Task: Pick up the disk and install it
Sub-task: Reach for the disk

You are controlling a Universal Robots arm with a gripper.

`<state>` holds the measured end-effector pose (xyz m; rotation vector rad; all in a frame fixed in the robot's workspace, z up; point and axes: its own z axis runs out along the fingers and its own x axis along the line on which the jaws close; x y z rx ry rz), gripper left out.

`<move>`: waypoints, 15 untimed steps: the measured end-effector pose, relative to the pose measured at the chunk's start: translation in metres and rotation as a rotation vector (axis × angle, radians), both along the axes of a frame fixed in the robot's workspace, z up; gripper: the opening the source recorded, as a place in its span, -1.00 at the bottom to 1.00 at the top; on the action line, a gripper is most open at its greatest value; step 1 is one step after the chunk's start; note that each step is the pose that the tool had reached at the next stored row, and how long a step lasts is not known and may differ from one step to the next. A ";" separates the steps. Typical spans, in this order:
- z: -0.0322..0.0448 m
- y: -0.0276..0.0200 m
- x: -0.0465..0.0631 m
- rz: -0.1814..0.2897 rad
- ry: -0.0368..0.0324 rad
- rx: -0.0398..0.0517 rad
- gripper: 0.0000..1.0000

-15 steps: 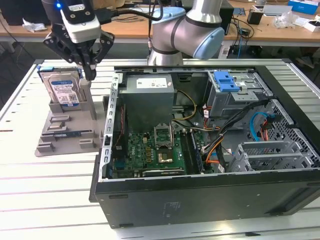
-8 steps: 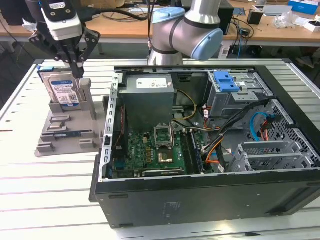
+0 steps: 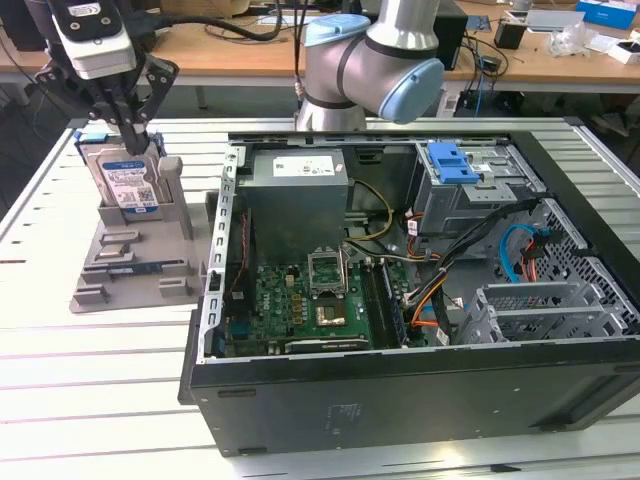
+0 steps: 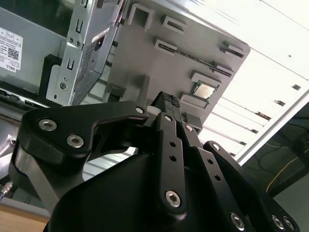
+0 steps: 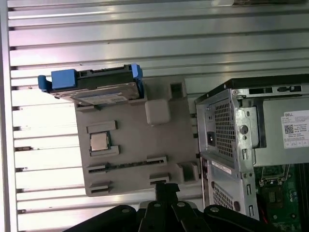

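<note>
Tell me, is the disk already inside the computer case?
No, the disk stands on edge in the grey holder outside the computer case, on the exterior view's left.

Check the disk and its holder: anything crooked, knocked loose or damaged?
Nothing stands out. The disk stands squarely on edge in the grey holder, beside the open computer case. The pincer hangs above the holder.

We note open computer case [image 3: 400, 400] on slatted metal table [image 3: 100, 400]; inside, grey power supply box [image 3: 295, 200] beside green motherboard [image 3: 300, 300]; grey fixture [image 3: 130, 265] just beside case.
</note>
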<state>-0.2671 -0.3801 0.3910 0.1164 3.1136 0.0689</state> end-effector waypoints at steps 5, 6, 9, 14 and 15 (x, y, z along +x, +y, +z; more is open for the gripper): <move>-0.0010 0.0068 -0.015 0.000 0.0001 -0.0001 -0.80; -0.0010 0.0080 -0.016 0.000 0.0003 -0.0002 -0.80; -0.0024 0.0147 -0.023 0.000 0.0000 -0.0001 -0.80; -0.0046 0.0283 -0.034 0.000 0.0001 -0.0037 -0.80; -0.0049 0.0308 -0.036 0.000 0.0001 -0.0047 -0.80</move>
